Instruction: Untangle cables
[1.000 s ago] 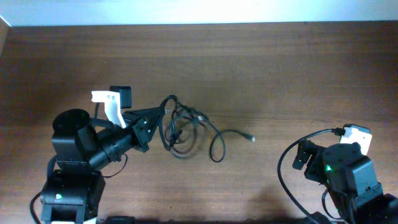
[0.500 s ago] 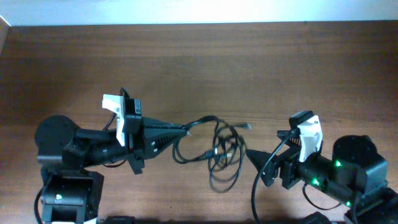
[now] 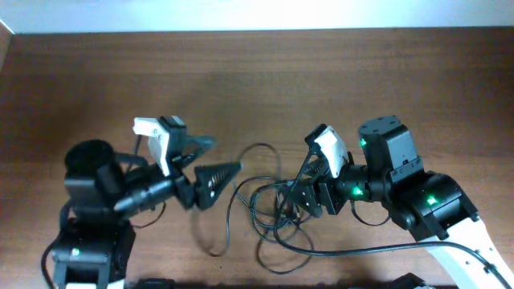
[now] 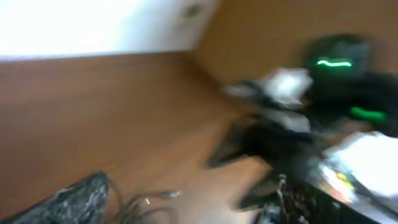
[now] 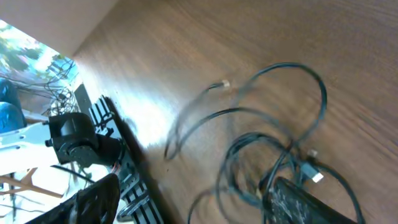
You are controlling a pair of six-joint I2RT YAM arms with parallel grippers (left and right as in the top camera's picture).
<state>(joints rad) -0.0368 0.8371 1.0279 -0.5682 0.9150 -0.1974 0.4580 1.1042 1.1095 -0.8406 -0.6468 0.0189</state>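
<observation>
The cables [image 3: 275, 210] lie on the brown table as a loose tangle of thin black loops between the two arms. My left gripper [image 3: 227, 155] stands open just left of the tangle, with nothing between its fingers. The left wrist view is blurred; it shows a cable plug [image 4: 168, 195] on the wood beyond the spread fingers [image 4: 68, 202]. My right gripper [image 3: 292, 201] hangs over the right side of the tangle. In the right wrist view its jaws are wide apart, with cables [image 5: 292, 149] and a light plug [image 5: 317, 177] beside the right finger [image 5: 298, 202].
The pale wall edge [image 3: 257, 16] runs along the far side of the table. A thicker black arm wire [image 3: 353, 250] trails across the front right. Through the right wrist view the left arm's base [image 5: 74, 146] stands beyond the cables.
My left gripper has opened and let go of the cable, which dropped and spread out. My right arm has swung left over the tangle, its jaws a little narrower.
</observation>
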